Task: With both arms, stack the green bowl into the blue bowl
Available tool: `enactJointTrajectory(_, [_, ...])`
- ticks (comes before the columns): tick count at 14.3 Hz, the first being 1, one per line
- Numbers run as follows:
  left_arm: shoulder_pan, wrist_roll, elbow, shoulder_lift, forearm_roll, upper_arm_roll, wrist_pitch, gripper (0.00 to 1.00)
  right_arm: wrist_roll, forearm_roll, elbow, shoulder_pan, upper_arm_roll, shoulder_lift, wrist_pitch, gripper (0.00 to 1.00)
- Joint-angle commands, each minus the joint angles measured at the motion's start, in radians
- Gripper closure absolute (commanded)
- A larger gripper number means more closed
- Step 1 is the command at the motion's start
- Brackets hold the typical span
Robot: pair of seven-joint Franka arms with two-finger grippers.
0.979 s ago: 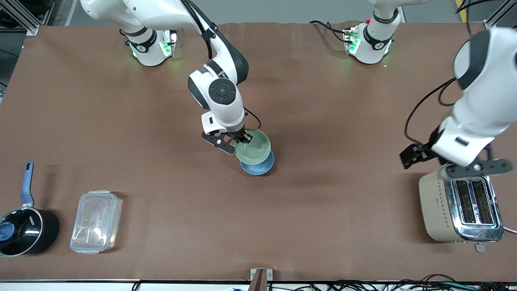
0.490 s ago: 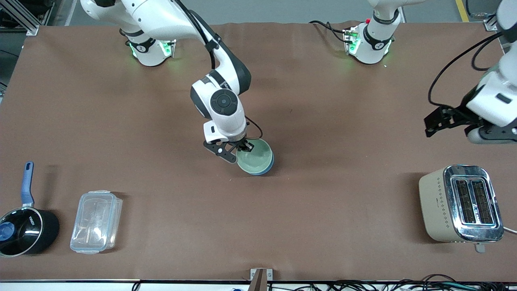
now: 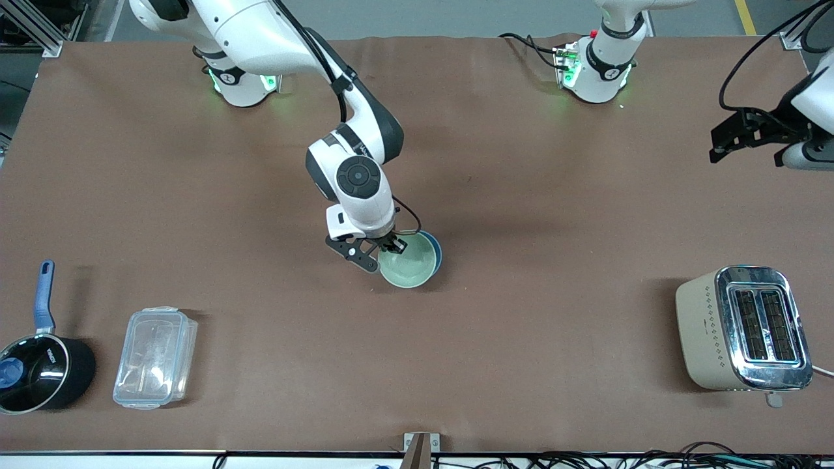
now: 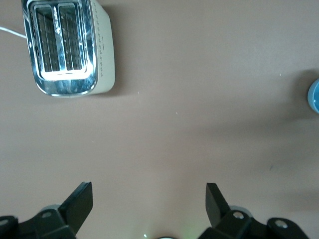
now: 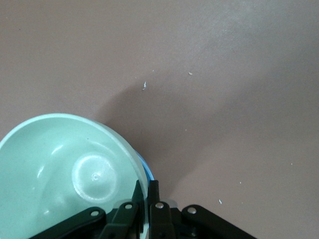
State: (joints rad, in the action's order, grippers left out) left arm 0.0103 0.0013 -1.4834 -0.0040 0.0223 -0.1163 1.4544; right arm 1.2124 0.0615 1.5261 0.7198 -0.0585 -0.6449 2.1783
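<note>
Saucepan (image 3: 40,371), clear plastic box (image 3: 155,357): near edge of the brown worktop (image 3: 554,365), toward the right arm's corner. Toaster (image 3: 743,329): near edge, left arm's corner.

Green bowl (image 3: 408,262): mid-worktop, held above the blue bowl (image 3: 435,251), only a blue sliver shown. Stacking judged nearly done; release is left.

Right pincer (image 3: 393,246): clamped on the green bowl's rim.

Left pincer (image 4: 148,199): spread apart, empty, held waiting over the left arm's end.

Grey floor is seen at the top.
</note>
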Motion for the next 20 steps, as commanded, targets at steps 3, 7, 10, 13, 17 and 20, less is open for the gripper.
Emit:
enactJointTrajectory(3, [-0.024,0.019,-0.081,-0.071,-0.016,0.027,0.004,0.00,0.016,0.015,-0.020,0.029,0.003,-0.012,0.001,0.98])
enactJointTrajectory(7, [-0.021,0.019,-0.075,-0.065,-0.013,0.023,0.004,0.00,0.016,0.014,-0.014,0.038,0.003,-0.015,0.009,0.98])
enactJointTrajectory(10, [-0.024,0.017,-0.072,-0.057,-0.010,0.017,0.011,0.00,0.016,0.014,-0.014,0.029,0.003,-0.024,0.020,0.98])
enactJointTrajectory(13, [-0.021,0.017,-0.064,-0.054,-0.010,0.017,0.011,0.00,0.016,0.011,-0.012,0.038,0.003,-0.042,0.028,0.91])
enactJointTrajectory(17, [-0.023,0.016,-0.064,-0.053,-0.010,0.017,0.014,0.00,-0.002,0.011,-0.015,0.017,0.002,-0.032,0.015,0.00])
enactJointTrajectory(20, [-0.023,0.017,-0.063,-0.054,-0.013,0.017,0.018,0.00,-0.016,0.005,-0.020,-0.023,0.000,0.022,-0.047,0.00])
